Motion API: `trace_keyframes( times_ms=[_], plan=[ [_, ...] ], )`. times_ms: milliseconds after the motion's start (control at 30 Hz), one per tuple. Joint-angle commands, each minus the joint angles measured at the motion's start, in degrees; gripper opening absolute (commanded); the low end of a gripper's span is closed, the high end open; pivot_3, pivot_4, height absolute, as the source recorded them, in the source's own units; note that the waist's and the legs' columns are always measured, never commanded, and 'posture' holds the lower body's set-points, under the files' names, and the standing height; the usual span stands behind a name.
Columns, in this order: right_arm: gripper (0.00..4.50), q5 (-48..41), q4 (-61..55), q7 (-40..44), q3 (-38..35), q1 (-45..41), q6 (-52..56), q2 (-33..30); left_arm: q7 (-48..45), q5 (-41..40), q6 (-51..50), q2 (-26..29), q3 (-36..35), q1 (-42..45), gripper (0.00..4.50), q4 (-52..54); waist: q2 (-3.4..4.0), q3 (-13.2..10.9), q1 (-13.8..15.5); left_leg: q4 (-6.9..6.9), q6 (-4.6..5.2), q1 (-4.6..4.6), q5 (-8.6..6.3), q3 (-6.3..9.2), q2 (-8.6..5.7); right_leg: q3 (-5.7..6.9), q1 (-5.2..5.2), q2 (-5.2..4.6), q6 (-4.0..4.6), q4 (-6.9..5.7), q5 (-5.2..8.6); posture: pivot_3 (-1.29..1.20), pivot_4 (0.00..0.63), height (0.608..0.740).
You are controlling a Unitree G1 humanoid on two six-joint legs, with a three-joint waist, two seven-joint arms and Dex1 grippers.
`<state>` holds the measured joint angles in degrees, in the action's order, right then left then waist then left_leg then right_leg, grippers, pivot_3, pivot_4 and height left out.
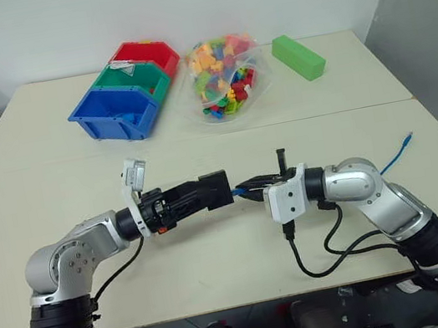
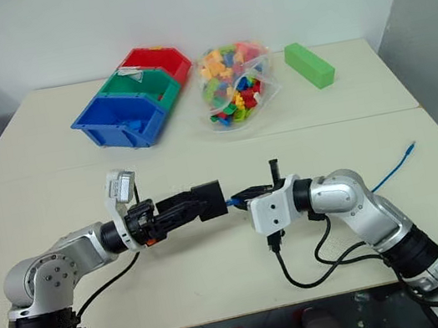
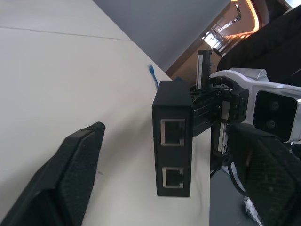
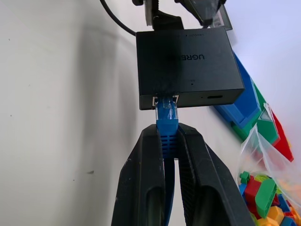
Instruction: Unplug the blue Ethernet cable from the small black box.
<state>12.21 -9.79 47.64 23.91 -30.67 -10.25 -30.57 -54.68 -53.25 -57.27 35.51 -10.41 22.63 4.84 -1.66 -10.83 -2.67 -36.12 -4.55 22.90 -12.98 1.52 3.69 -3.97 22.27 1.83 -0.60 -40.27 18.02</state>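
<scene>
I have both arms raised over the table, and the work sits in the air between them. My right gripper is pinched almost fully closed on the blue Ethernet cable, gripping the ribbed boot just behind the plug, and that plug is seated in a port of the small black box, which hangs straight ahead of my right fingertips. The rest of the cable trails back past my right arm, with its free end lying on the table well off to that side. My left gripper faces the box from the opposite end; its fingers stand wide apart, one on each side of the box, and I see a gap between the box and at least the nearer finger, so I judge it is not clamped yet. In the head views the box looks tucked right at the left fingertips, so I cannot rule out light contact on the far side. The step in hand, as I read it, is bracing the box before the pull: the plug is still in. Next I need to close my left gripper firmly on the box's sides, then draw my right gripper straight back along the plug's axis. The latch tab may need pressing, or the box will simply follow the cable.
</scene>
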Motion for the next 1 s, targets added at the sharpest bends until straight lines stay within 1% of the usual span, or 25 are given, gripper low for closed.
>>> trace_keyframes(
  times_ms=[33, 133, 267, 433, 467, 633, 667, 700, 733, 800, 833, 867, 900, 1000],
  plan=[
    [0.13, -0.3, -2.2, 0.2, -0.8, -1.3, -1.6, 0.3, -1.0, -1.7, -0.7, -0.3, 0.1, 1.2, 3.38, 0.8, 0.0, 0.0, 0.0, 0.0, 0.0, 0.0, 0.0, 0.0, 0.0, 0.0, 0.0, 0.0, 0.0, 0.0, 0.0, 0.0, 0.15, 0.74],
    [0.13, -0.2, -2.2, 0.3, -0.9, -1.4, -1.8, 0.5, -1.0, -1.8, -0.8, -0.8, 0.7, 1.2, 2.93, 1.4, 0.0, 0.0, 0.0, 0.0, 0.0, 0.01, 0.0, 0.0, -0.01, 0.0, 0.0, 0.0, 0.0, 0.0, 0.0, 0.0, 0.15, 0.74],
    [0.13, -0.2, -2.3, 0.2, -1.0, -1.5, -1.8, 0.8, -0.8, -1.8, -0.9, -1.2, 1.2, 1.3, 2.03, 1.6, 0.0, 0.0, 0.0, -0.01, 0.0, 0.0, 0.0, 0.0, 0.0, 0.0, 0.0, 0.0, 0.0, -0.01, 0.0, 0.0, 0.15, 0.74],
    [0.13, -0.3, -2.3, 0.5, -1.0, -1.7, -1.6, 0.8, -1.2, -1.0, -0.4, -1.0, 1.5, 1.6, 1.11, 0.7, 0.0, 0.0, 0.1, -0.01, 0.0, 0.0, 0.0, 0.0, -0.01, -0.01, 0.0, 0.0, 0.0, -0.02, 0.0, 0.0, 0.15, 0.74],
    [0.13, -0.3, -2.3, 0.8, -0.9, -1.7, -1.5, 0.8, -1.3, -0.7, -0.2, -1.0, 1.5, 1.7, 0.83, 0.4, 0.0, 0.0, 0.1, -0.01, 0.0, 0.01, 0.0, 0.0, -0.01, -0.01, 0.0, 0.0, 0.0, -0.02, 0.0, 0.0, 0.15, 0.74],
    [0.13, -1.4, -2.2, 2.0, -0.8, -1.5, -1.5, 0.6, -2.0, 0.4, 0.4, -0.7, 1.8, 2.2, 0.79, -1.2, 0.0, 0.0, 0.1, -0.01, 0.0, 0.0, 0.0, 0.0, -0.01, -0.01, 0.0, 0.0, 0.0, -0.02, 0.0, 0.0, 0.15, 0.74],
    [0.83, -2.0, -2.3, 2.5, -0.9, -1.5, -1.1, 0.6, -2.2, 0.6, 0.5, -0.6, 1.9, 2.3, 0.79, -1.6, 0.0, 0.0, 0.1, -0.01, 0.0, 0.0, 0.0, 0.0, -0.01, -0.01, 0.0, 0.0, 0.0, -0.02, 0.0, 0.0, 0.15, 0.74],
    [0.91, -2.6, -2.5, 3.1, -1.0, -1.4, -0.7, 0.5, -2.5, 0.6, 0.6, -0.5, 2.0, 2.5, 0.79, -1.8, 0.0, 0.0, 0.1, -0.01, 0.0, 0.0, 0.0, 0.0, -0.01, 0.0, 0.0, 0.0, 0.0, -0.02, 0.0, 0.0, 0.15, 0.74],
    [1.2, -3.2, -2.9, 3.6, -1.2, -1.4, -0.1, 0.5, -3.0, 0.8, 0.6, -0.3, 2.1, 2.6, 0.79, -1.9, 0.0, 0.0, 0.1, -0.01, 0.0, 0.0, 0.0, 0.0, -0.01, 0.0, 0.0, 0.0, 0.0, -0.02, 0.0, 0.0, 0.15, 0.74],
    [1.62, -5.8, -4.4, 5.5, -1.7, -1.2, 2.6, 0.3, -4.2, 1.4, 0.7, 0.3, 2.7, 2.9, 0.79, -2.3, 0.0, 0.0, 0.1, -0.01, 0.0, 0.0, 0.0, 0.0, 0.0, 0.0, 0.01, 0.0, 0.0, -0.02, 0.0, 0.0, 0.15, 0.74],
    [1.82, -8.1, -5.6, 6.8, -2.2, -0.8, 5.2, 0.1, -4.8, 1.8, 1.0, 0.6, 3.1, 3.1, 0.79, -2.6, 0.0, 0.0, 0.1, -0.01, 0.0, 0.0, 0.0, 0.0, 0.0, 0.0, 0.01, 0.0, 0.0, -0.02, 0.0, 0.0, 0.15, 0.74],
    [2.13, -10.2, -6.6, 7.9, -2.6, -0.4, 7.5, -0.2, -5.4, 2.3, 1.2, 0.9, 3.4, 3.2, 0.79, -2.8, 0.0, 0.0, 0.1, -0.01, 0.0, 0.01, 0.0, 0.01, -0.01, 0.0, 0.01, 0.0, 0.0, -0.02, 0.0, 0.0, 0.15, 0.74],
    [2.32, -13.2, -8.1, 9.3, -3.3, 0.2, 11.6, -0.6, -6.5, 2.9, 1.7, 1.5, 4.0, 3.4, 0.79, -3.1, 0.0, 0.0, 0.2, -0.01, 0.0, 0.01, 0.0, 0.01, -0.01, 0.01, 0.01, 0.0, 0.0, -0.02, 0.0, 0.0, 0.15, 0.74],
    [2.34, -20.5, -11.4, 10.4, -5.7, 1.4, 22.8, -0.8, -9.9, 4.2, 2.6, 3.1, 5.6, 3.9, 0.79, -3.6, 0.0, 0.0, 0.4, -0.01, 0.0, 0.02, 0.0, 0.03, -0.01, 0.02, 0.0, 0.0, 0.01, -0.01, 0.0, 0.0, 0.15, 0.74]
  ],
)
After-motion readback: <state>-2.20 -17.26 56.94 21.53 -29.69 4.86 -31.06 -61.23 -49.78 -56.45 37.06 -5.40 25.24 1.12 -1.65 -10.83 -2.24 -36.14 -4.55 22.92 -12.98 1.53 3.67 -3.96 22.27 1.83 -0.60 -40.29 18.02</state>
